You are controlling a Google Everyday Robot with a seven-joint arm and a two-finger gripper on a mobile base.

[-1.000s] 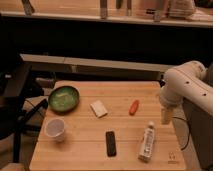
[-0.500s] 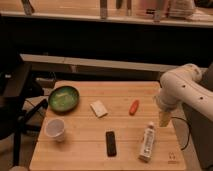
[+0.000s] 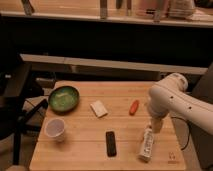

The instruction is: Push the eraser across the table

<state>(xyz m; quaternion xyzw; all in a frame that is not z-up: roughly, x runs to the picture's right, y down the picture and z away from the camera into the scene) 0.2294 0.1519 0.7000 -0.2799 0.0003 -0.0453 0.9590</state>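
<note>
Black eraser (image 3: 111, 143) lies near the table's (image 3: 80, 156) front edge, apart from the gripper (image 3: 156, 125) hanging nearer the right edge; its grip state cannot be told.

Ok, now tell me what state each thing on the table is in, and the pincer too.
Eraser: lying flat, untouched, front middle.
Cup: upright, front left.
Bowl: upright, back left.
Beige block: lying flat, centre.
Orange piece: lying down.
Tube: on its side, front right.
Pincer: well above the table, just behind the tube, well right of the eraser.
</note>
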